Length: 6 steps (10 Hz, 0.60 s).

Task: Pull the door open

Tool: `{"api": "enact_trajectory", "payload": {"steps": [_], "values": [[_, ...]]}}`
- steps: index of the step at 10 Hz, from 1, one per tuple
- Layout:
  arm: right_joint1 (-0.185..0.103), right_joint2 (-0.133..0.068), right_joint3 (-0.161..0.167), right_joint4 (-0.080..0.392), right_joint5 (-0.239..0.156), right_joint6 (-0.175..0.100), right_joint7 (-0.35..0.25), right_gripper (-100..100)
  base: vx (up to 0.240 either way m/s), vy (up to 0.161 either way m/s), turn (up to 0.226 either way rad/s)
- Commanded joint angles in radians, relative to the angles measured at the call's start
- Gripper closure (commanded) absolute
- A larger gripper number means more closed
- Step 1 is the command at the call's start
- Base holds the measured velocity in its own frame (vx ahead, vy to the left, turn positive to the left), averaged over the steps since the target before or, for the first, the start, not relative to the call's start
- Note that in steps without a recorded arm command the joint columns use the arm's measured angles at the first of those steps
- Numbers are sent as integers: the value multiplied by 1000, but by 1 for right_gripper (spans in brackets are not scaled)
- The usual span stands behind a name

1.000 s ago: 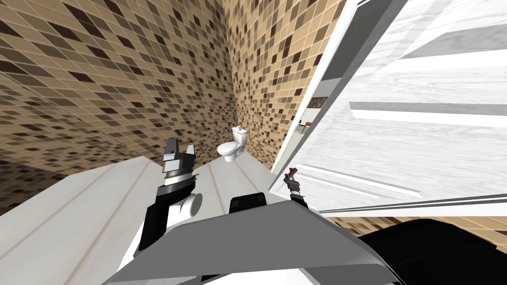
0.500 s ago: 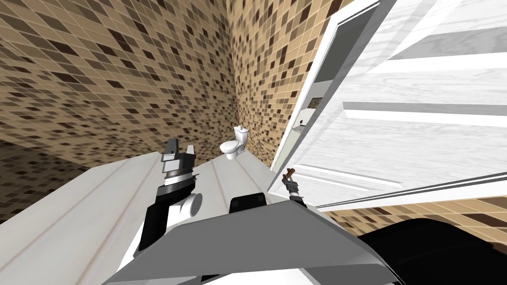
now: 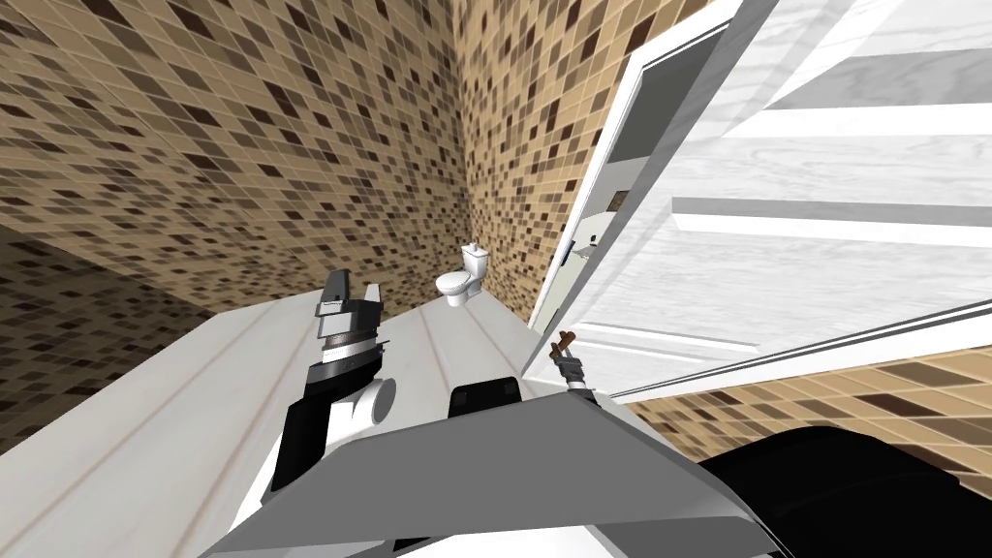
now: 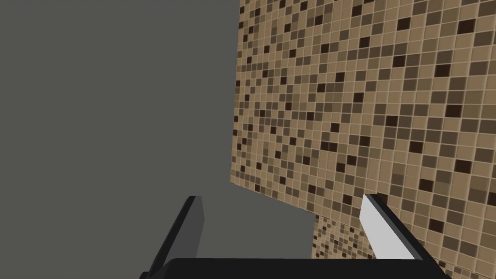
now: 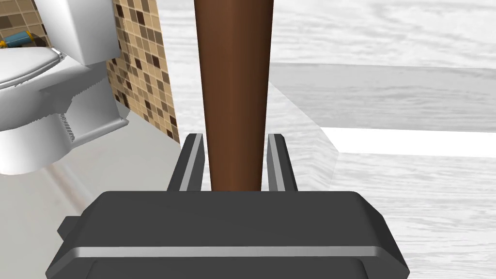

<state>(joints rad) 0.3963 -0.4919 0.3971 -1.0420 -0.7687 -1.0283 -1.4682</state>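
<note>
A white panelled door (image 3: pixel 804 252) stands partly open on my right, its free edge swung toward me. Its brown lever handle (image 3: pixel 563 341) sticks out near that edge. My right gripper (image 3: pixel 568 355) is shut on the handle (image 5: pixel 236 92); in the right wrist view the fingers (image 5: pixel 193 162) press both sides of the brown bar, with the white door face (image 5: pixel 397 97) behind it. My left gripper (image 3: pixel 350 291) is raised in front of me over the floor, open, with nothing between its fingers (image 4: pixel 382 230).
A white toilet (image 3: pixel 463 275) stands in the far corner, also close beside the door in the right wrist view (image 5: pixel 43 97). Brown mosaic tile walls (image 3: pixel 242 155) enclose the room. The gap (image 3: pixel 591 237) between door and white frame shows another room. The floor (image 3: pixel 174 407) is pale.
The door has swung further toward me and the gap at the frame has widened. My view has shifted, with toilet and wall sliding in the picture. Both grippers hold their states.
</note>
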Motion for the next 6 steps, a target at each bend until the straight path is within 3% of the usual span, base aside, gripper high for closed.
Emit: {"api": "enact_trajectory", "payload": {"steps": [1, 2, 3, 6], "values": [[4, -8, 20, 5, 12, -15, -13, 100, -193, -19, 61], [8, -15, 31, 3, 20, -23, -20, 100, -206, -16, 61], [5, -12, 23, 2, 14, -16, -15, 100, -96, -5, 18], [10, -34, 54, 20, 32, -47, -47, 100, -213, -24, 124]]}}
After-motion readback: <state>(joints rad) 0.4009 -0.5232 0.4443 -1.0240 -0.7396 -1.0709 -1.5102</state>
